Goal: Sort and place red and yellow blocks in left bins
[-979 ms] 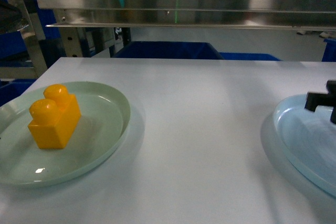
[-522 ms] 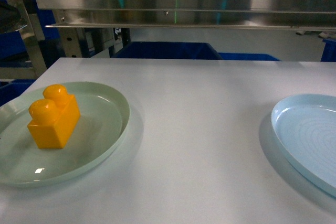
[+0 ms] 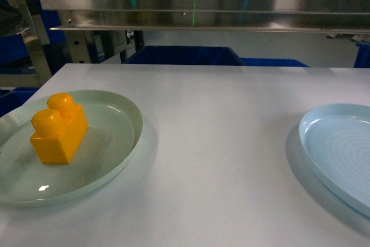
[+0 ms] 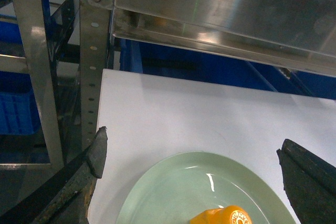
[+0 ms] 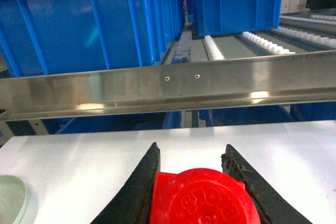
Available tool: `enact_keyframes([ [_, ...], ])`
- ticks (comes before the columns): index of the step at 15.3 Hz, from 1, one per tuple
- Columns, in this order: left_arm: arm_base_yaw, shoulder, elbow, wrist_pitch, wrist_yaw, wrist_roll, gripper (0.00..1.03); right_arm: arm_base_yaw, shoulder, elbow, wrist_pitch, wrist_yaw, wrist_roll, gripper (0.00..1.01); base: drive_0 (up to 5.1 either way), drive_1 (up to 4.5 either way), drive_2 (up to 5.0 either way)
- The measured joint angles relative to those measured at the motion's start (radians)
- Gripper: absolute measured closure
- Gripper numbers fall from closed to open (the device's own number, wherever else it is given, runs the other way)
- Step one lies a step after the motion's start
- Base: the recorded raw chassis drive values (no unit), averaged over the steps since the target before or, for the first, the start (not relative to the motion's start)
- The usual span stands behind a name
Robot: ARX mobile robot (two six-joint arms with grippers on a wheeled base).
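Right wrist view: right pincer (image 5: 191, 182) clamped on the glossy red plastic block (image 5: 203, 198), rigid, light, slippery; grip flat sides. Left pincer (image 4: 194, 174) spread wide above the studded yellow-orange plastic block (image 3: 59, 129) on the pale green plate (image 3: 124, 143), near left of table (image 3: 231, 143).

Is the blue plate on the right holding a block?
No, the light blue plate is bare in the head view; the yellow block sits on the green plate.
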Motion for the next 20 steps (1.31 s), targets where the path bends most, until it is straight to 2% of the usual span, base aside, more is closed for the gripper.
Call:
enact_keyframes([
  [3,-0.001,0.0,0.0,0.0,0.001,0.0,0.05,0.031,-0.001,-0.002,-0.001,0.005,0.0,0.72,0.0,0.0,0.0],
  [8,-0.002,0.0,0.0,0.0,0.001,0.0,0.05,-0.039,0.0,-0.002,0.01,-0.026,-0.001,0.72,0.0,0.0,0.0],
  [10,-0.003,0.0,0.0,0.0,0.001,0.0,0.05,-0.042,0.007,-0.006,0.003,-0.043,0.0,0.72,0.0,0.0,0.0],
  [11,-0.001,0.0,0.0,0.0,0.0,0.0,0.05,-0.046,0.024,-0.019,0.013,-0.031,0.003,0.72,0.0,0.0,0.0],
  [15,-0.002,0.0,0.002,-0.013,0.0,-0.001,0.05,-0.046,0.024,-0.019,0.013,-0.031,0.003,0.72,0.0,0.0,0.0],
  [16,-0.02,-0.01,0.028,-0.106,-0.027,-0.013,0.05,-0.046,0.023,-0.019,0.014,-0.031,0.003,0.72,0.0,0.0,0.0],
  [17,-0.076,-0.01,0.1,-0.205,-0.083,-0.031,0.05,-0.046,0.024,-0.019,0.014,-0.031,0.003,0.72,0.0,0.0,0.0],
  [18,-0.139,-0.006,0.172,-0.249,-0.142,-0.032,0.05,-0.045,0.024,-0.019,0.014,-0.031,0.003,0.72,0.0,0.0,0.0],
  [20,-0.244,0.042,0.229,-0.278,-0.266,-0.019,0.05,-0.045,0.023,-0.019,0.014,-0.031,0.003,0.72,0.0,0.0,0.0],
])
